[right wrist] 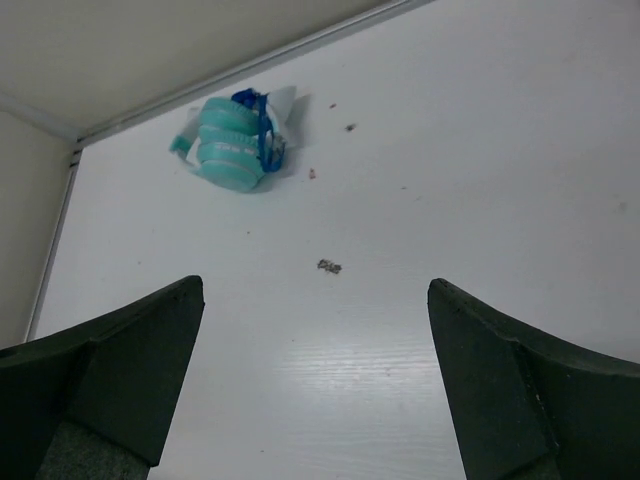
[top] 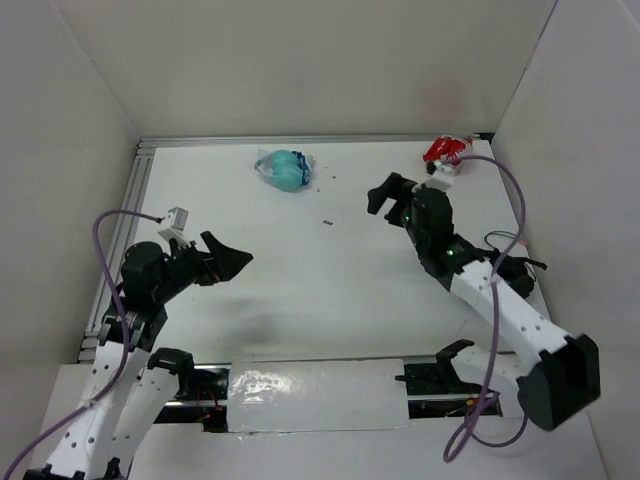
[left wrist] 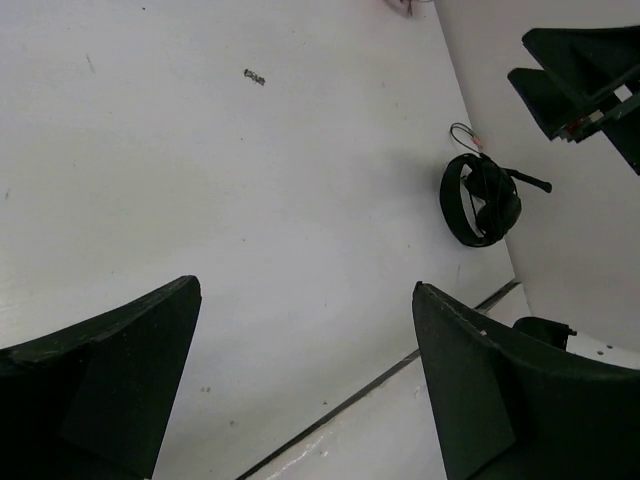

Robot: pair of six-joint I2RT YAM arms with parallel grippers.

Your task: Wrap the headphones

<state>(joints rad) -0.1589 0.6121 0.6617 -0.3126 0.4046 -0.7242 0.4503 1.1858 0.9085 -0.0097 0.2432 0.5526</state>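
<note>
A teal thing lies just in front of the far rail [top: 330, 139] of the worktop [top: 300, 310], left of the rail's middle. It is a compact bundle. In the top view its long axis runs roughly along the rail, dipping a little to the right. From the right wrist it looks rounded and bagged, and the dark-blue cord [right wrist: 262, 130] is looped over its right side. White bits of the wrapping stick out at the edges.

The worktop is white and matt, boxed in by plain pale walls [top: 300, 60] that rise behind the rail and at both of its ends. A small red and white object [top: 446, 152] sits at the rail's right end. A dark speck [top: 327, 221] lies nearer than the teal bundle.

The jaws of the left arm [top: 148, 278] and of the right arm [top: 505, 305] both stand wide apart, holding nothing, well short of the rail.

In the left wrist view the black headphones lie by the wall.
</note>
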